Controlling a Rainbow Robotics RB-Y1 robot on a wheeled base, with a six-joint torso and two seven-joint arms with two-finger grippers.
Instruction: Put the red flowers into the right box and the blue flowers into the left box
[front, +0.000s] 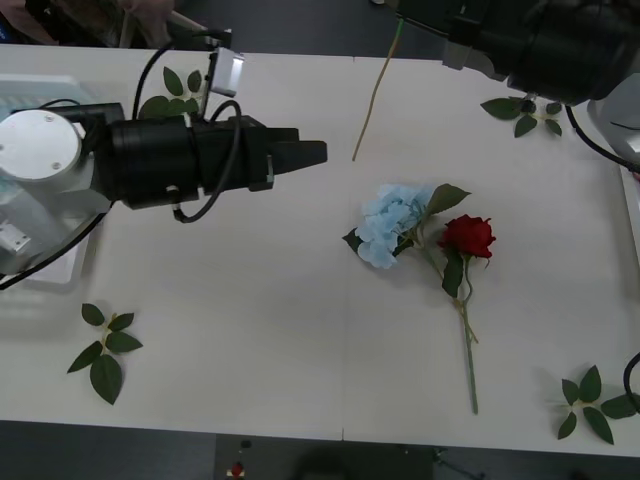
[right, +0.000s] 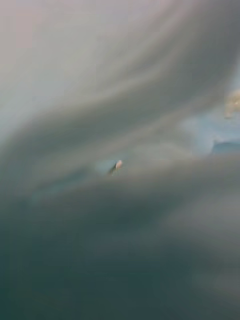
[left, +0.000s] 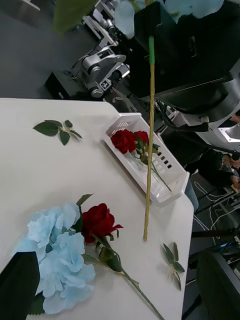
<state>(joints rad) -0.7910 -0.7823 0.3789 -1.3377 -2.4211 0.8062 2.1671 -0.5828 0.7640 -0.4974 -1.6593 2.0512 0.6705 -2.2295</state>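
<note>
Blue flowers are in two places. One blue flower (front: 390, 225) lies on the white table (front: 250, 340) right of the middle, its head touching the leaves of a red rose (front: 467, 237) just beside it on the right; the rose's stem runs toward the near edge. The other, the hanging blue flower (left: 192, 7), is up in the air over the far side of the table, with its pale head above the right gripper (left: 152, 37) and its long bare stem (front: 375, 95) dangling straight down, the tip clear of the table top. The right gripper's fingers pinch that stem just below the head. The right wrist view is a grey blur and tells nothing more

The left gripper (front: 312, 155) hovers over the left half of the table, pointing toward the middle, well apart from the two flowers lying there. Its fingers (left: 20, 285) look spread and hold nothing

The right box (left: 167, 194) sits at the right end of the table with two red roses in the box (left: 125, 141), heads together at one end. The left box (front: 45, 290) is at the left edge, mostly hidden under the left arm, so I cannot tell what is inside it

Loose leaf sprigs (front: 105, 352) lie near the table corners
</note>
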